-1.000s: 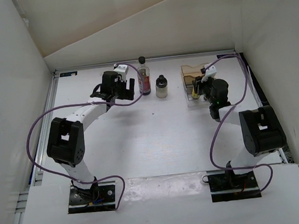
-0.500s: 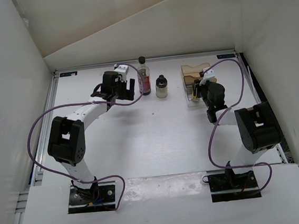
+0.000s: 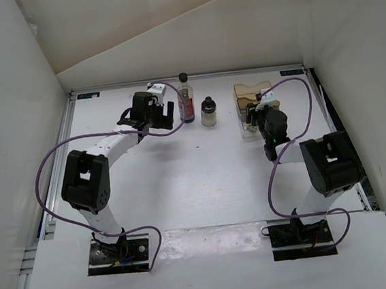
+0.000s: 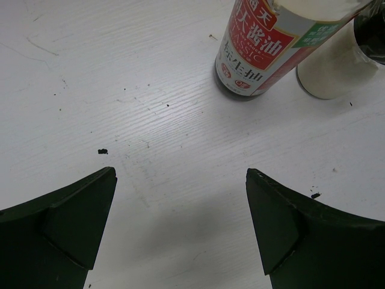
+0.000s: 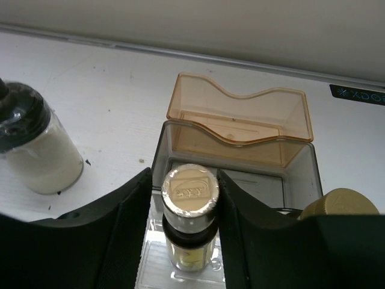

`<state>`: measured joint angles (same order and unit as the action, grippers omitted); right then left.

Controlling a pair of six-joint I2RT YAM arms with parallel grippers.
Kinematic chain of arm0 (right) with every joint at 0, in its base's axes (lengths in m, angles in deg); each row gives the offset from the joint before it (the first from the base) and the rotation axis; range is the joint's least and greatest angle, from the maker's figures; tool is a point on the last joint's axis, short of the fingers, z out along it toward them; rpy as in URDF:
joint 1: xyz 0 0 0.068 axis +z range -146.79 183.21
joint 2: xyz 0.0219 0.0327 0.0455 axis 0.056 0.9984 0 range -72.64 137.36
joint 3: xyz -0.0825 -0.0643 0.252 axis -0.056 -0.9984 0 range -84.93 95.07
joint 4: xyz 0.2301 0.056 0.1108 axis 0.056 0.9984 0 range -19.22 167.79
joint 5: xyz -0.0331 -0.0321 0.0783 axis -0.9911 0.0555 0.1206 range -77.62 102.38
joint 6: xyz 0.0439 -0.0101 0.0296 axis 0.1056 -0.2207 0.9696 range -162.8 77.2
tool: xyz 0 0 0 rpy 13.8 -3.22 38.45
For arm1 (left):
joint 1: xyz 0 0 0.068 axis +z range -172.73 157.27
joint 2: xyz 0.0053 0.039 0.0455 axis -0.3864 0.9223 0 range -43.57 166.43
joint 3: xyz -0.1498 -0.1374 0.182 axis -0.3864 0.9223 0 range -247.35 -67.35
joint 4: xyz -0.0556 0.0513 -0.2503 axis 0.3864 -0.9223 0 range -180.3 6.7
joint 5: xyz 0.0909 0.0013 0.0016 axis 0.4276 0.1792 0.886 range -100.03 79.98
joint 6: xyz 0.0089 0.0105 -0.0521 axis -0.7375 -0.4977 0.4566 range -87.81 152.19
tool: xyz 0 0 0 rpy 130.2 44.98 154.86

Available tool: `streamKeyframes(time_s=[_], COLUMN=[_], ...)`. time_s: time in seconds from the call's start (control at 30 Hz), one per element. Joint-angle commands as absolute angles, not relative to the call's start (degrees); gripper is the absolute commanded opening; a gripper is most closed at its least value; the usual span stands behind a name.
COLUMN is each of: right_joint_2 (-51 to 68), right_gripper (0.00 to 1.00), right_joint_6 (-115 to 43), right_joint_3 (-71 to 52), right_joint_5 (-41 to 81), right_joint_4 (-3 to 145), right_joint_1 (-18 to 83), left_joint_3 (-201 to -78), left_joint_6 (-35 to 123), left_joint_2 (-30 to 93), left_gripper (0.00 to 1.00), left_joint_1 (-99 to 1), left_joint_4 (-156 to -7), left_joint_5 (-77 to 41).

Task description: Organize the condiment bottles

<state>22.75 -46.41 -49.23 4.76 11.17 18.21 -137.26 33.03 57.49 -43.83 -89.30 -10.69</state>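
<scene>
yellow bottle (image 5: 189, 191), being released by right end effector (image 5: 184, 176)

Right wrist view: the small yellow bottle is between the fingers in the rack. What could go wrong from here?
1. The right gripper is opening around the small yellow silver-capped bottle inside the clear-and-tan plastic rack; a gold-capped bottle stands close beside it, so opening wide may knock it.
2. The open left gripper faces the tall dark-red bottle, with the squat whitish jar close beside; a skewed approach could tip either.
</scene>
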Motion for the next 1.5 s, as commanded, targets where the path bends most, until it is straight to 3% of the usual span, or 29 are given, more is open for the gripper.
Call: streamKeyframes(time_s=[0.0, 0.2, 1.03, 1.27, 1.47], right_joint_2=[22.4, 22.1, 12.3, 12.9, 19.9], right_gripper=[0.52, 0.67, 0.69, 0.69, 0.70], right_joint_6=[-47.5, -48.1, -58.7, -56.4, -55.4], right_joint_3=[-49.3, -49.0, -40.6, -29.3, -3.0], right_joint_5=[2.2, 1.7, 6.9, 21.3, 26.3], right_joint_4=[4.5, 4.9, 12.9, 29.9, 58.9], right_joint_1=[18.9, 19.6, 20.2, 23.5, 25.5], left_joint_3=[-138.1, -137.8, -136.9, -135.8, -136.1], left_joint_6=[32.6, 32.6, 33.6, 33.2, 34.0], left_joint_2=[56.7, 56.4, 54.2, 52.8, 51.3], left_gripper=[1.00, 1.00, 1.00, 1.00, 1.00], left_joint_1=[-43.7, -43.7, -43.6, -43.4, -41.6], left_joint_4=[-89.0, -88.9, -88.0, -87.7, -88.2], left_joint_5=[-10.9, -11.0, -12.0, -11.3, -11.3])
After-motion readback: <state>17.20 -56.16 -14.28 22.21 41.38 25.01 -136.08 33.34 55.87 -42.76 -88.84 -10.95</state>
